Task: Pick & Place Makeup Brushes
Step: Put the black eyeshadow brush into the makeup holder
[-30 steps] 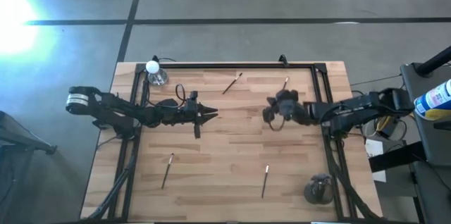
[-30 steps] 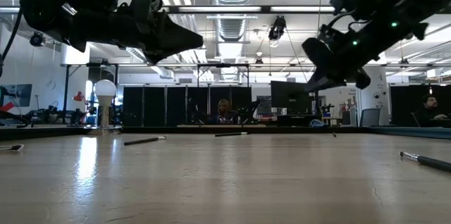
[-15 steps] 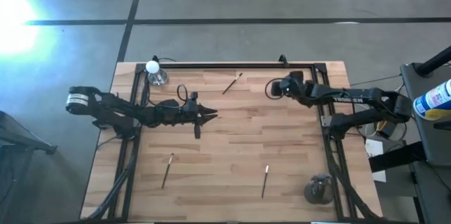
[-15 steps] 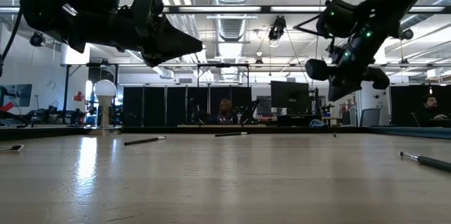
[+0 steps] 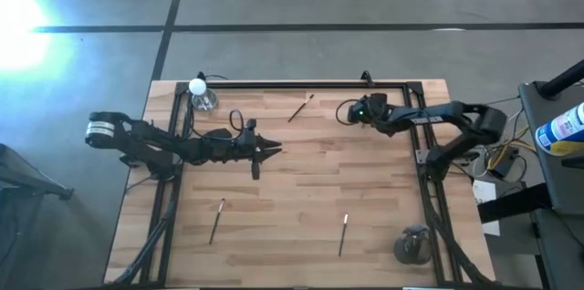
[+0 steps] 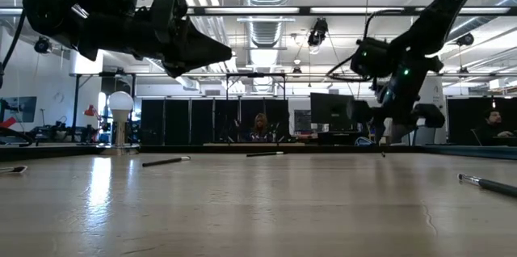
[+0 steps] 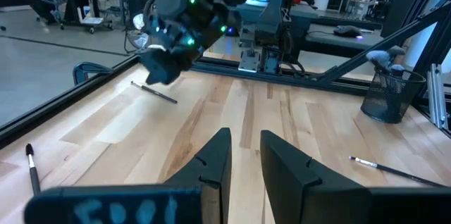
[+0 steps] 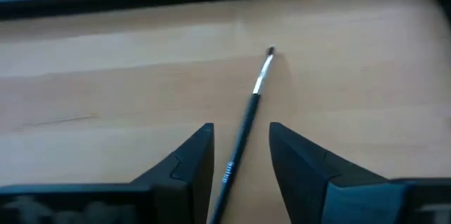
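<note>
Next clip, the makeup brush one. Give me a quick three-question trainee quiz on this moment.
1. True or false: the right pincer is open, with a makeup brush lying between its fingers.
2. Which pincer hovers over the middle of the table? A) left pincer B) right pincer C) neither
3. Fill in: the dark mesh cup stands near the table's front ____ corner in the high view.

Key: 1 true; 2 A; 3 right.
</note>
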`<action>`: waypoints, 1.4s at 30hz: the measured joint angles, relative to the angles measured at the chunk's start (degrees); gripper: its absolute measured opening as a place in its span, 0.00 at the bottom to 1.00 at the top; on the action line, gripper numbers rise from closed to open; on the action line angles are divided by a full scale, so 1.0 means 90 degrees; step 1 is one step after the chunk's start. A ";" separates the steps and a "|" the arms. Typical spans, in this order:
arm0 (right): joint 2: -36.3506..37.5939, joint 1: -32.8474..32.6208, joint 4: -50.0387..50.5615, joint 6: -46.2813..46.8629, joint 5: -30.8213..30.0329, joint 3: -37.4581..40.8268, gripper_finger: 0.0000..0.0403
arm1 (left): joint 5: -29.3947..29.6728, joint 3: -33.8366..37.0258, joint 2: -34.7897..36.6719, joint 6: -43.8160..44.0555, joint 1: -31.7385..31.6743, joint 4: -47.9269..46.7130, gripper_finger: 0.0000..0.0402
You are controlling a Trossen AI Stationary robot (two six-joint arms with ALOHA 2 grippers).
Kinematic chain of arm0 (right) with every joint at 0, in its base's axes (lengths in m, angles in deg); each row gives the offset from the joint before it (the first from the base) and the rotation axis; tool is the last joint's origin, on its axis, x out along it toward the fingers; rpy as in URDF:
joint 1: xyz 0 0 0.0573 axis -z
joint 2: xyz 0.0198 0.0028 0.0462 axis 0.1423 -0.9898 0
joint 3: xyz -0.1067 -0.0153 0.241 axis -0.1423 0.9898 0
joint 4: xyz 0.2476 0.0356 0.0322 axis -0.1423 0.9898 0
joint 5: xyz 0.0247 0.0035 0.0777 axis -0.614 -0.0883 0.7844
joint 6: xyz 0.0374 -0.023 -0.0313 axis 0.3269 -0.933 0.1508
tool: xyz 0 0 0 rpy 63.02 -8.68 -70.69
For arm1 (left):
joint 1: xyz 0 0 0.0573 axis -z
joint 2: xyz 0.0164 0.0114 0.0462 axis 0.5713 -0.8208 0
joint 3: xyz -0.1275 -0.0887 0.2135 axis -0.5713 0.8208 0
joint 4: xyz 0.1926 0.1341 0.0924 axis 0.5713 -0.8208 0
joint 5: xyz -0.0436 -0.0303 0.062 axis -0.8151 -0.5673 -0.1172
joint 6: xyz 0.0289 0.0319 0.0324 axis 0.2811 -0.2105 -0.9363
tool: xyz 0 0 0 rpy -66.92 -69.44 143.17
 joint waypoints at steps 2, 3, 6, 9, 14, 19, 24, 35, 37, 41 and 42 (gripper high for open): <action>-0.0280 0.0039 -0.0217 -0.0008 0.0003 -0.0001 0.33 | 0.0000 0.0000 0.0000 0.0008 0.0000 -0.0009 0.18; -0.0407 0.0050 -0.0260 -0.0009 0.0003 -0.0017 0.33 | 0.0000 0.0000 0.0000 0.0008 0.0002 -0.0021 0.18; -0.0775 0.0062 -0.0236 -0.0007 -0.0017 -0.0120 0.31 | 0.0000 0.0000 0.0000 0.0008 0.0005 -0.0044 0.18; -0.1025 0.0041 -0.0228 -0.0073 -0.0106 -0.0257 0.29 | 0.0000 0.0000 0.0000 0.0008 0.0005 -0.0044 0.18; -0.1082 -0.0052 -0.0174 -0.0624 0.0100 -0.0376 0.20 | 0.0000 0.0000 0.0000 0.0008 0.0005 -0.0050 0.18; -0.0689 -0.0251 0.0635 -0.1043 0.0661 -0.0384 0.07 | 0.0000 0.0001 0.0000 0.0008 0.0005 -0.0088 0.18; -0.0149 -0.0669 0.1208 -0.1601 0.1560 -0.0351 0.04 | 0.0000 0.0002 0.0000 0.0008 0.0005 -0.0090 0.18; 0.0044 -0.2290 0.1545 -0.1751 0.2449 -0.0345 0.03 | 0.0000 0.0002 0.0000 0.0005 0.0005 -0.0095 0.18; -0.0052 -0.2431 0.1505 -0.1725 0.2441 -0.0358 0.03 | 0.0000 0.0002 0.0000 0.0005 0.0005 -0.0096 0.18; -0.0099 -0.2507 0.1561 -0.1897 0.2507 -0.0510 0.03 | 0.0000 0.0002 0.0000 0.0005 0.0002 -0.0095 0.18; -0.0100 -0.2505 0.1629 -0.2004 0.2554 -0.0581 0.03 | 0.0000 0.0002 0.0000 0.0005 0.0003 -0.0098 0.18</action>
